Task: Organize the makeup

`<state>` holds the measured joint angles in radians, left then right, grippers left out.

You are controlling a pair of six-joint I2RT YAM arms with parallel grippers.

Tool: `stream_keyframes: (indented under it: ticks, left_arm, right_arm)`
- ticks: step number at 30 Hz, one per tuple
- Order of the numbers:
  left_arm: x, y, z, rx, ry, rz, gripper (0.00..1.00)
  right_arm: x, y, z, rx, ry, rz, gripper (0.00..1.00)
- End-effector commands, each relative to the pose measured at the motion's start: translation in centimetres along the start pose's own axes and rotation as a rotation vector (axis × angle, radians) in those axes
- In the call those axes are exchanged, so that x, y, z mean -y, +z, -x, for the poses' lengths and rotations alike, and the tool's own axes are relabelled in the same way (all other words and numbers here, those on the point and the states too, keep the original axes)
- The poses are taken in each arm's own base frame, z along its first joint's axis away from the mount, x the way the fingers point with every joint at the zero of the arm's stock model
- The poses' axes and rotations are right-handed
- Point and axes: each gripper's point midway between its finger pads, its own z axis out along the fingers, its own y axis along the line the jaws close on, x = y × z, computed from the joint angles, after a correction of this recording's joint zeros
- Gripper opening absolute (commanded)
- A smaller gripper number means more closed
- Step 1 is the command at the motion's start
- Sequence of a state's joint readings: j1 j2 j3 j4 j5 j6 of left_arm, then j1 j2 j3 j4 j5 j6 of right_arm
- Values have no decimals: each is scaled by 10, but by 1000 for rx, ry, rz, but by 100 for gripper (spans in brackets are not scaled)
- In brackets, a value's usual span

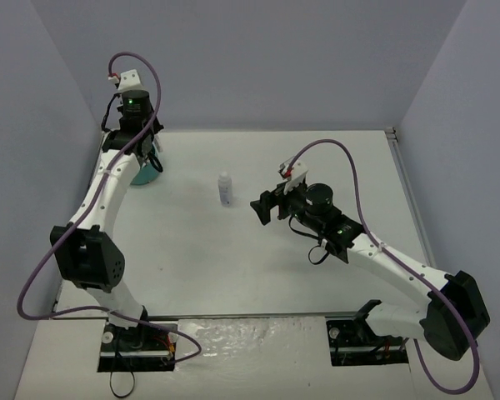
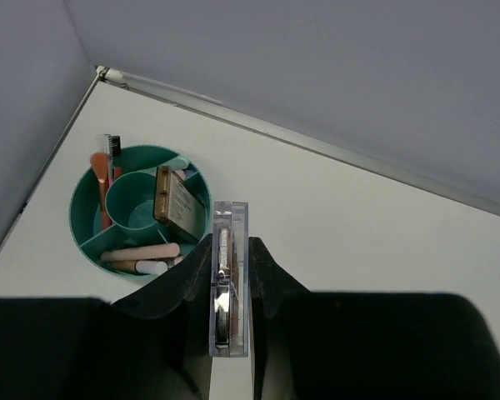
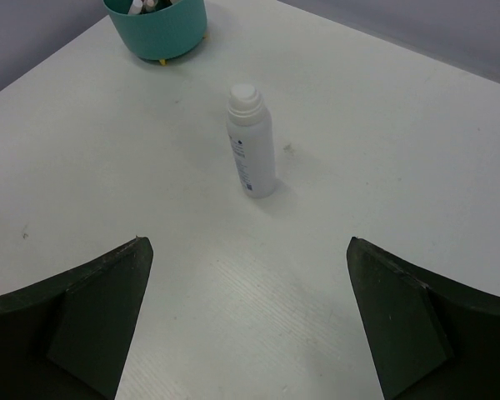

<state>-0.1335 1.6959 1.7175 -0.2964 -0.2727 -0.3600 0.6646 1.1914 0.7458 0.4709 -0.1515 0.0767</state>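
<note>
My left gripper (image 2: 231, 258) is shut on a thin clear-framed compact (image 2: 230, 283), held edge-on above the table just right of the round teal tub (image 2: 83, 242). In the tub lie a pinkish-brown palette (image 2: 177, 202), pink sticks (image 2: 142, 252) and a black brush (image 2: 110, 150). From above, the left gripper (image 1: 142, 154) hangs over the tub (image 1: 146, 175) at the back left. A white bottle (image 3: 252, 142) stands upright mid-table, also seen from above (image 1: 225, 188). My right gripper (image 3: 246, 317) (image 1: 262, 208) is open, high over the table, a short way in front of the bottle.
Grey walls close the table at the back and both sides. A metal strip (image 2: 175, 93) runs along the back edge behind the tub. The tub (image 3: 157, 29) sits at the far left in the right wrist view.
</note>
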Motion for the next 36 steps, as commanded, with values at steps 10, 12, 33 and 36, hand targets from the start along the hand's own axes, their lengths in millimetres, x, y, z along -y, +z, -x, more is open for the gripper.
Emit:
stream_keyframes:
  ticks: [10, 12, 33, 36]
  left_arm:
    - [-19, 89, 32, 97, 4, 66, 0]
    - [-20, 95, 26, 87, 21, 76, 0]
    - [-35, 126, -34, 52, 163, 44, 0]
    - [-40, 128, -40, 43, 145, 52, 0]
  right_arm:
    - [6, 8, 16, 70, 11, -2, 100]
    - [6, 9, 16, 71, 12, -2, 100]
    - [3, 11, 11, 60, 12, 34, 100]
    - [3, 11, 10, 57, 12, 35, 100]
